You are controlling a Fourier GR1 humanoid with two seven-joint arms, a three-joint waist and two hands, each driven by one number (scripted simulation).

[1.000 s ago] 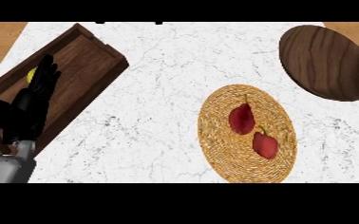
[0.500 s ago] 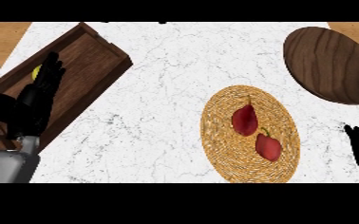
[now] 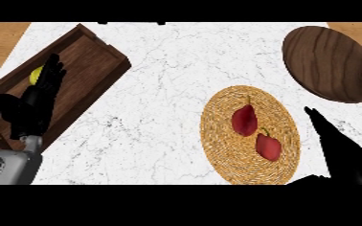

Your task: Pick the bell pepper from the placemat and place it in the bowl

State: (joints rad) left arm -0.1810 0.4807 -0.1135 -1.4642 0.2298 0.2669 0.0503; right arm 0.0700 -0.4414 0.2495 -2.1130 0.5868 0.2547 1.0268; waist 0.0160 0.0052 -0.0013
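Two red bell peppers lie on the round woven placemat [image 3: 222,139]: one [image 3: 244,119] near its middle, the other [image 3: 268,146] lower right. The dark wooden bowl [image 3: 325,62] sits at the upper right, partly cut by the view's edge. My right hand [image 3: 332,146] comes in at the lower right, fingers straight, just right of the placemat and apart from the peppers. My left hand [image 3: 35,105] rests open at the left edge, fingers up, over the wooden tray.
A dark wooden tray [image 3: 84,67] lies tilted at the upper left, with a yellow object [image 3: 35,74] partly hidden behind my left hand. White marble counter [image 3: 163,100] spreads between the tray and the placemat.
My right hand has risen into view at the lower right, beside the placemat. The scene has shifted slightly leftward in view. My left hand stays where it was.
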